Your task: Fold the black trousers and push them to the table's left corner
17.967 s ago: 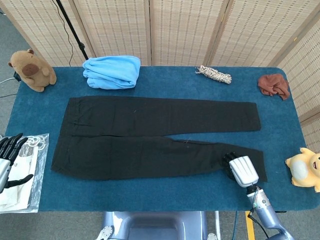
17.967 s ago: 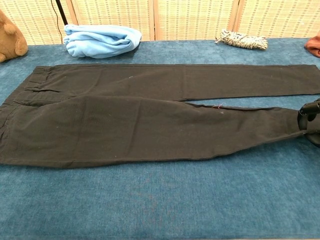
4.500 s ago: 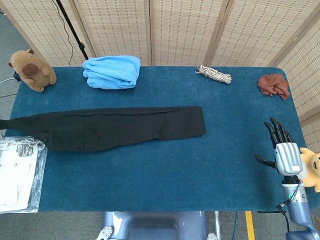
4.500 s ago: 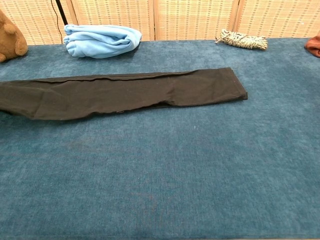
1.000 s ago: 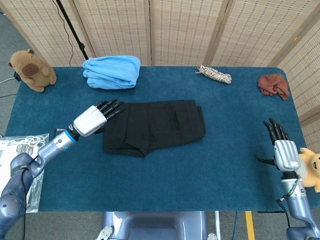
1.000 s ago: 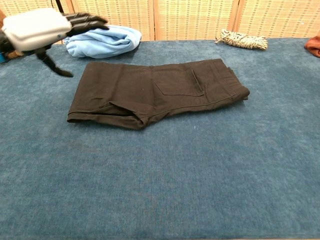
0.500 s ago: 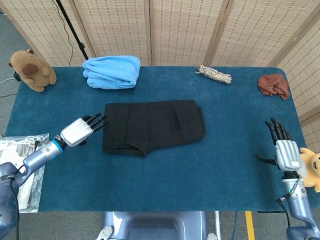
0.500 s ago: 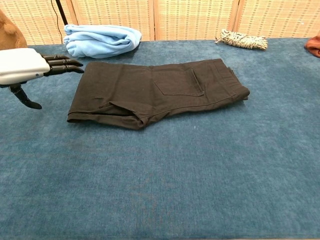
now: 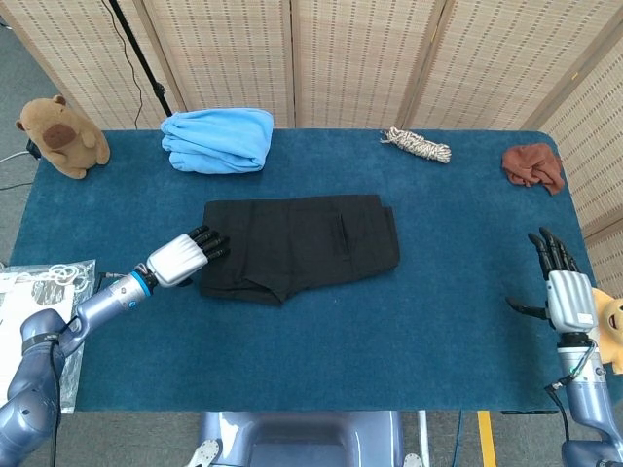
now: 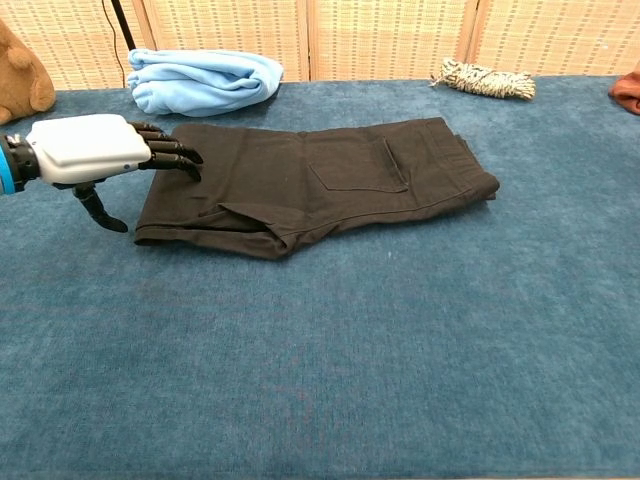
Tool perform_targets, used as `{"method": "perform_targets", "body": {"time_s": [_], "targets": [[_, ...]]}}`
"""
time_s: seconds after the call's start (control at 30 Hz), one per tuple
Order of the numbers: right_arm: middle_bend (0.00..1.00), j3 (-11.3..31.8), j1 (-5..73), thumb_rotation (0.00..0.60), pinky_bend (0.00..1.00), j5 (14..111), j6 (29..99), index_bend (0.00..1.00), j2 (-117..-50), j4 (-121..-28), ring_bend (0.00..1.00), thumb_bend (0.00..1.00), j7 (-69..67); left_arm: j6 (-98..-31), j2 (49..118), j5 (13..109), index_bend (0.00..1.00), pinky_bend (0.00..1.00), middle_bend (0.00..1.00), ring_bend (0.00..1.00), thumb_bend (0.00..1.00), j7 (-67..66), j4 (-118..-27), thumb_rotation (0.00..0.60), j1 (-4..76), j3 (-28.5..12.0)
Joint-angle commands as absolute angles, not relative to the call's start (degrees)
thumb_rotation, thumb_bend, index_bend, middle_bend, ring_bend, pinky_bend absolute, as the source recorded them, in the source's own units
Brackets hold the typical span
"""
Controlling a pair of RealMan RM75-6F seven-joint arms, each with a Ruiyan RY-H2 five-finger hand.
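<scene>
Soft, limp, light black cotton trousers (image 9: 300, 245), folded into a thick rectangle near the middle of the blue-carpeted table (image 9: 409, 321); likely to bunch or unfold if pushed at one spot, so best pressed flat across the stack. Left hand (image 9: 185, 259) spread, empty, fingertips (image 10: 185, 158) on the fold's left edge. Right hand (image 9: 562, 292) spread, empty, well apart at the right edge.

Matt black cloth trousers (image 9: 297, 244), rough blue carpet-like bench (image 9: 438, 311), smooth glossy white plastic on the left hand (image 9: 185, 257), fluffy light-blue fleece (image 9: 218, 139)
</scene>
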State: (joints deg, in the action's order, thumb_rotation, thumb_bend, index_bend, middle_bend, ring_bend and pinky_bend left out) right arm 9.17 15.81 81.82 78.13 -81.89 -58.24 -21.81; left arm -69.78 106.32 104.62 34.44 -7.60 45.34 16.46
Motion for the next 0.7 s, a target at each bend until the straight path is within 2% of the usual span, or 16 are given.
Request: {"method": "perform_targets", "body": {"time_s": [0.03, 0.23, 0.7], "targets": [[0.0, 9.3, 15.8, 0.6, 0.15, 81.7, 78.2, 0.01, -81.8, -58.2, 0.0, 0.0, -21.9, -69.5, 106.8, 104.4, 0.23, 0.14, 0.16, 0.17, 0.04, 34.2, -7.6, 0.6, 45.9, 16.2], [0.0, 9.3, 15.7, 0.6, 0.15, 81.7, 78.1, 0.01, -81.7, -58.2, 0.0, 0.0, -22.1, -69.0, 107.1, 104.5, 0.26, 0.14, 0.19, 0.18, 0.04, 33.9, -7.7, 0.6, 46.5, 16.2], [0.0, 9.3, 15.5, 0.6, 0.15, 81.8, 78.6, 0.01, -81.5, -58.7, 0.0, 0.0, -22.0, -67.8, 108.0, 104.3, 0.28, 0.14, 0.2, 0.18, 0.06, 33.4, -7.5, 0.6, 46.6, 16.0]]}}
